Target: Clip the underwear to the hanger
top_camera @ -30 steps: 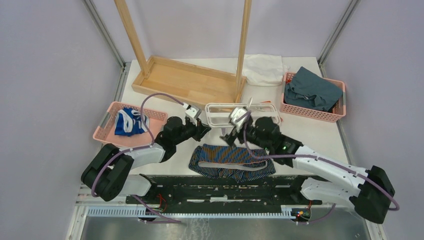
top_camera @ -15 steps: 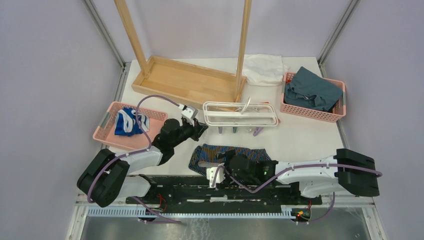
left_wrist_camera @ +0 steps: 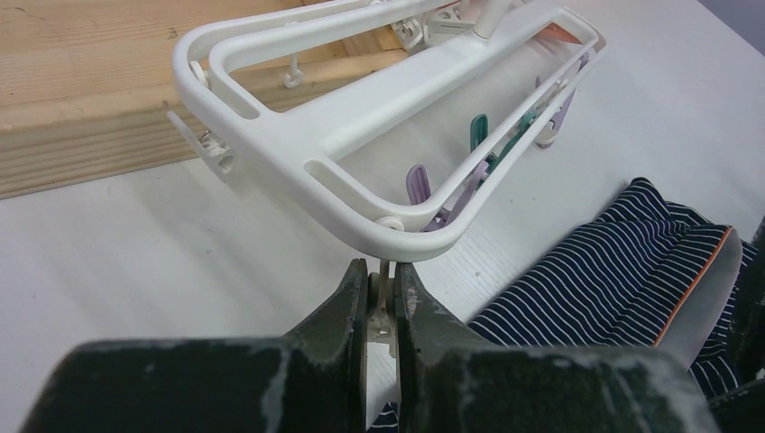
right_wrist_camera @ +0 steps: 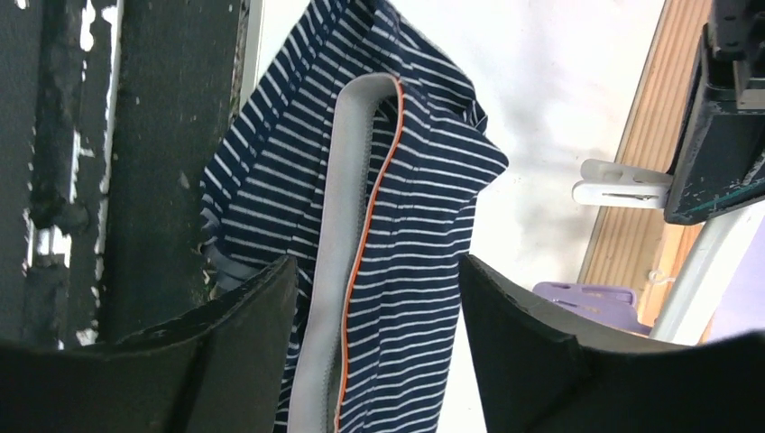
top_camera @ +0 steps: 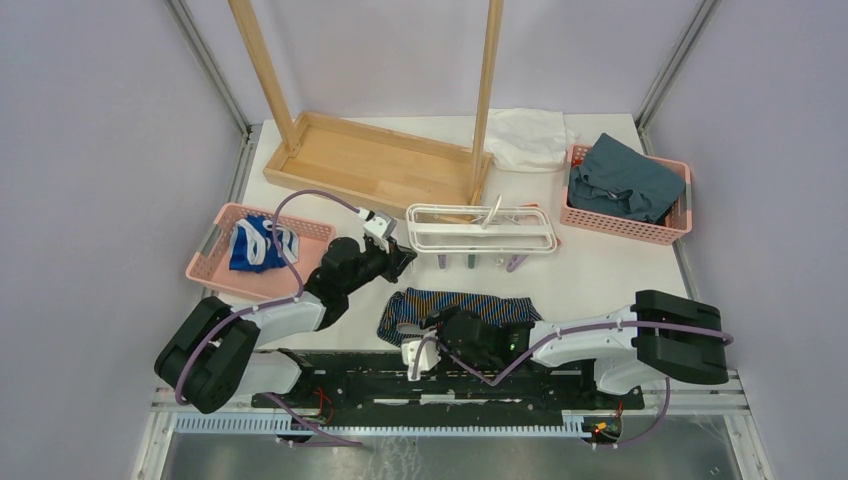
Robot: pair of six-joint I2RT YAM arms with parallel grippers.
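Down comes the right arm from the far side of the desk (top_camera: 600,270), away from the hanger where it hovered a second ago, and it now lies low along the near edge. The left arm has barely shifted.

The right tool (right_wrist_camera: 374,271) is released, jaws spread wide on either side of the dark navy pinstriped underwear (top_camera: 480,303). The grey waistband with its orange trim runs up between the two black fingers (right_wrist_camera: 244,343). Nothing is gripped there. The underwear lies flat and slightly bunched on the desk at the near middle, just in front of the hanger.

Over on the left, the left tool (left_wrist_camera: 382,271) is clenched on a small pale clip (left_wrist_camera: 384,305) hanging from the near corner of the white plastic rectangular hanger (left_wrist_camera: 289,144). That frame hangs above the desk in front of the base of the tall wooden rack (top_camera: 370,160). A purple clip (left_wrist_camera: 419,180) and a green clip (left_wrist_camera: 478,131) hang under its long side.

A pink basket (top_camera: 215,255) on the left holds the bright blue-and-white garment (top_camera: 255,245). A second pink basket (top_camera: 620,228) at the far right holds the teal cloth (top_camera: 620,180), and a white cloth (top_camera: 525,135) lies beside it.
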